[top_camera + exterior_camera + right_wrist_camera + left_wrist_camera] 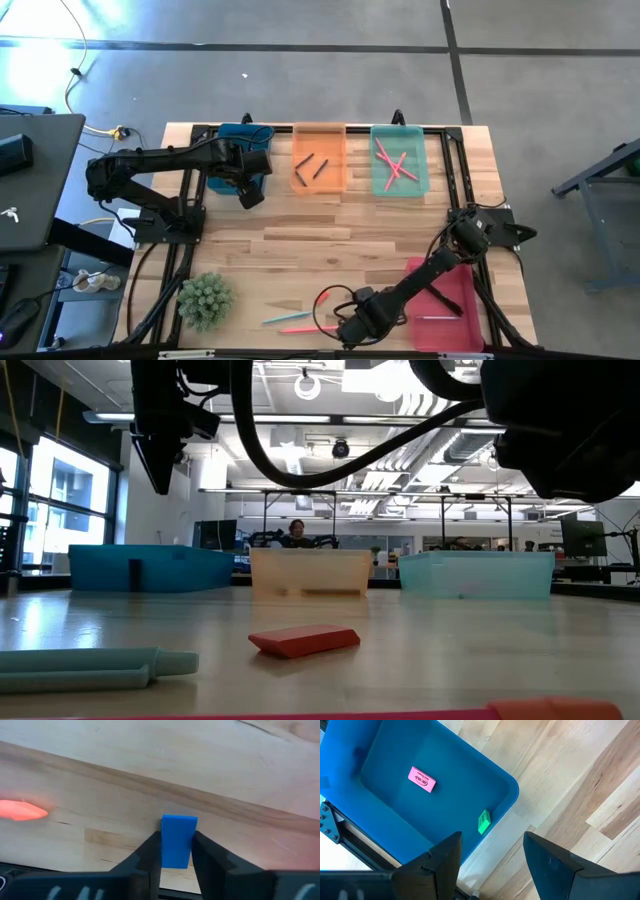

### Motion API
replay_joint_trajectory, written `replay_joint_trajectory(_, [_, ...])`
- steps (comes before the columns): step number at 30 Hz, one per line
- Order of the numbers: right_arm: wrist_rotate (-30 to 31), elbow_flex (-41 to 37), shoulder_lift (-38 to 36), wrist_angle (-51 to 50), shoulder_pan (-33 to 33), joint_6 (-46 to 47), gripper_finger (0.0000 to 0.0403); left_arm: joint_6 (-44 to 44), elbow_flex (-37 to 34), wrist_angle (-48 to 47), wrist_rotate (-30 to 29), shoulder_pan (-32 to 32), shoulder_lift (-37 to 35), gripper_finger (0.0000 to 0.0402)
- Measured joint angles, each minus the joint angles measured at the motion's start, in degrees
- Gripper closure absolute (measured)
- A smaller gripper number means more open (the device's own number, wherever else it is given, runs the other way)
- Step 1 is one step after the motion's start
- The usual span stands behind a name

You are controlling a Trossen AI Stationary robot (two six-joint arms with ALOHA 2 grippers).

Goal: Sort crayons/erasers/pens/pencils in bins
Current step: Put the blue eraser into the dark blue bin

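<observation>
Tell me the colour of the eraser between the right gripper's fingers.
Blue. The eraser shows best in the right wrist view, pinched by the right gripper.

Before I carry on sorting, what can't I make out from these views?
- Right hand on the blue eraser: the high view hides both under the arm.
- Red bin: arm covers part; contents too small.
- Blue bin: left hand blocks the high view.
- Low view: near sticks blurred, cut off.

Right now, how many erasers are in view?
4: pink eraser and green eraser in the blue bin; blue eraser gripped by the right end effector; orange-red eraser on the table. Others may be hidden.
</observation>
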Motion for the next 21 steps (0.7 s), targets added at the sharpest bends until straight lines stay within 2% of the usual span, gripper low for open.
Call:
replay_joint_trajectory(8, [0.4,0.4,0.0,-0.1,0.0,-1.6,0.0332,1.0,0.0,0.0,0.3,0.0,0.0,0.0203])
replay_joint_trajectory(15, [5.2,4.6,0.6,-2.9,0.1,-7.1,0.0334,6.1,0.0,0.0,10.0,0.0,0.0,0.0203])
replay_joint_trajectory(21, [10.7,8.8,0.6,-3.7,-0.1,-8.9,0.0334,10.5,0.0,0.8,13.7,0.0,0.0,0.0203])
